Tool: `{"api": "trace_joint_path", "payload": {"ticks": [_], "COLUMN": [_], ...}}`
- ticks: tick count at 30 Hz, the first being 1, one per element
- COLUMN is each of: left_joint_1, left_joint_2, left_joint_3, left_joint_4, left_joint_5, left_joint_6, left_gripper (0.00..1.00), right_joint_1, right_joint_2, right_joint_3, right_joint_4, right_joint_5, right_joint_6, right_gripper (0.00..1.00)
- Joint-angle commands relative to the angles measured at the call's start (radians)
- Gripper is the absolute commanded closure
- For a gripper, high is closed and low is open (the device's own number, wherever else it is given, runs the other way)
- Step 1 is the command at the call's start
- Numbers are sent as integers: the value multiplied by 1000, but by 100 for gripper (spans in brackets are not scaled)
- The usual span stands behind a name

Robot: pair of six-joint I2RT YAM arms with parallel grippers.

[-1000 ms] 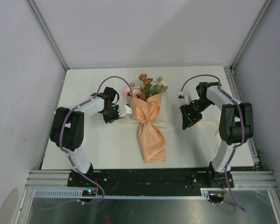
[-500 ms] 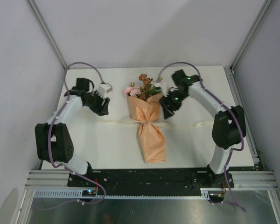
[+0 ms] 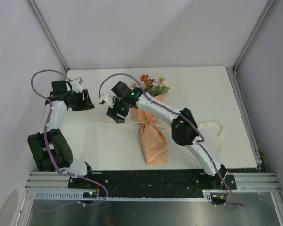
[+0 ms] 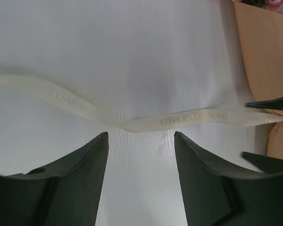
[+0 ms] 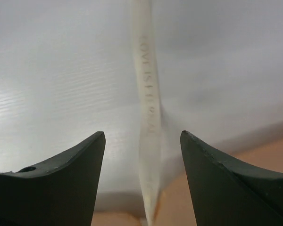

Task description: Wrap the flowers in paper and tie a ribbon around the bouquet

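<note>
Nearest the arm bases, the broad, blunt foot of the bouquet (image 3: 151, 128) lies on the white table (image 3: 212, 94). Its cone of peach-orange paper (image 3: 153, 143) widens away from the bases and is pinched in at a narrow neck. The cream ribbon (image 4: 188, 117) crosses the table at that neck. To the right of the bouquet it lies in a loose loop, well apart from both grippers. To the left it trails out flat in a gentle wave, with faint lettering printed along it.

The right arm (image 3: 156, 108) reaches over the bouquet above the neck, so the right gripper (image 5: 142, 134) hangs just left of the bouquet, over the ribbon's left stretch. Its fingers are spread wide; the ribbon runs down the gap between them without touching either, and nothing is pinched.

Farther left of the bouquet and a little farther back, the left gripper (image 4: 140, 135) points toward it. Its fingers are likewise spread and hold nothing, and the ribbon lies just past the tips.

At the bouquet's far end the flowers (image 3: 153, 86), pink, rusty orange and cream among green leaves, stick out of the paper's mouth.
</note>
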Motion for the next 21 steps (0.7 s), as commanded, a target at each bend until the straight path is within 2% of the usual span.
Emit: {"api": "trace_joint_path", "payload": {"ticks": [1,4,10,21], "left_joint_1": [34,45,50,68], "left_joint_2": [-90,-128,-187,-182], "left_joint_3": [-38,-58,-94,-79], "left_joint_4": [40,43,44,45], "left_joint_5": [0,11,24,31], "left_joint_6": [-88,-89,-77,-105], "left_gripper": [36,36,36,35], "right_joint_1": [41,45,40,39], "right_joint_2": [76,96,176,259], "right_joint_3": [50,2,38,91], "right_joint_4": [70,153,191,42], "right_joint_5": [85,101,100,57], "right_joint_6": [2,3,-3,-80], "right_gripper": [28,26,26,38]}}
